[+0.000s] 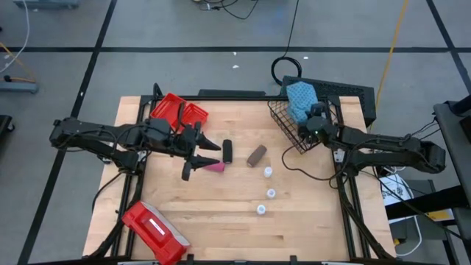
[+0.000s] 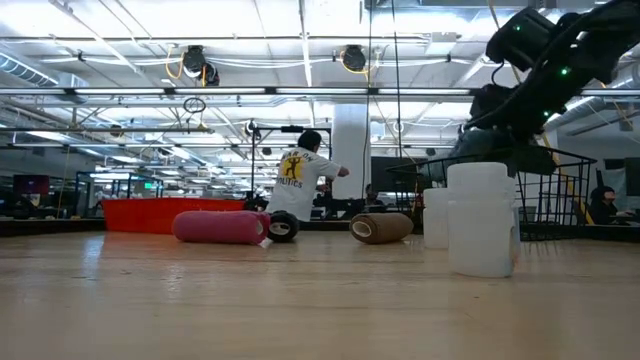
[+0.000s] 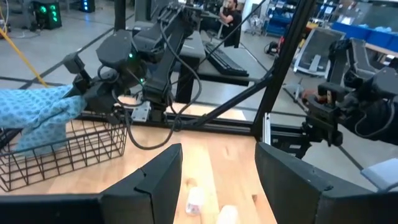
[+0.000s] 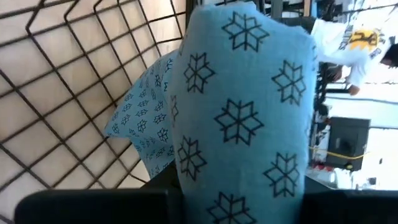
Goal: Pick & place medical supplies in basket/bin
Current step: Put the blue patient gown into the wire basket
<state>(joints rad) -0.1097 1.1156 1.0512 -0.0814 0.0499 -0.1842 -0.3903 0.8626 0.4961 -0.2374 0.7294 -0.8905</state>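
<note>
The blue folded cloth pad [image 1: 300,99] sits in the black wire-mesh basket [image 1: 288,126] at the table's far right, and my right gripper [image 1: 315,122] is shut on it there. My left gripper [image 1: 200,158] hovers open at the table's middle left, above the pink roll [image 1: 215,167]. The black roll [image 1: 227,151] and the brown roll [image 1: 256,155] lie just right of it. Three white bottle-like pieces [image 1: 268,172] [image 1: 271,193] [image 1: 260,210] stand in a row nearer the front. The red two-compartment bin [image 1: 179,112] rests by the far edge. My right gripper pinches the blue cloth pad between its two fingers. A thick folded part [image 4: 242,155] bulges out past the fingers, which hide the place of contact. It comes slanting down from the table's right. The cloth's other end [image 3: 37,118] lies inside the basket and rises above its rim.
A flat red case with a white label [image 1: 154,232] lies at the near left corner. The basket stands tilted on the table's far right corner. Bare wood lies along the near edge to the right of the case. A person in a white shirt [image 2: 298,180] stands far behind the table.
</note>
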